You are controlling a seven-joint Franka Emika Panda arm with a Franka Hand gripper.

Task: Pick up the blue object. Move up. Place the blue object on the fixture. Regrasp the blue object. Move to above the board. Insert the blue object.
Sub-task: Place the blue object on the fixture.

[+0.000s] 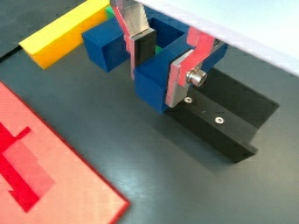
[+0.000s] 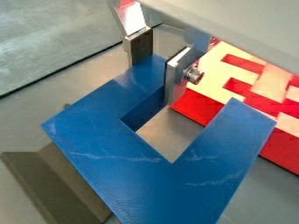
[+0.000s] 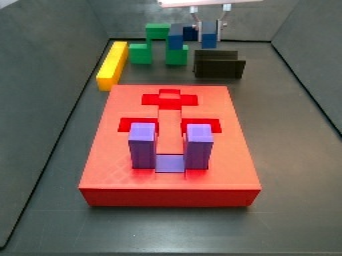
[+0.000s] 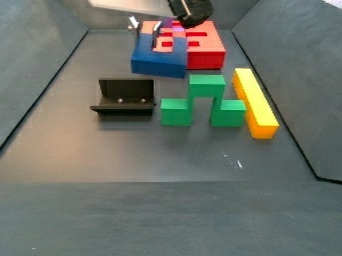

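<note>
Blue object is hanging clamped in my gripper, lifted above the floor; I am keeping it level, aiming for the fixture at seven o'clock.

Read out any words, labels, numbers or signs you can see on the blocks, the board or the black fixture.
None: no readable text shows in any view.
The claw, above the floor beside the fixture, holds the blue object: plain faces.
The board, purple block, green blocks and yellow bar: unmarked.
The fixture shows only two small fasteners, no lettering.
</note>
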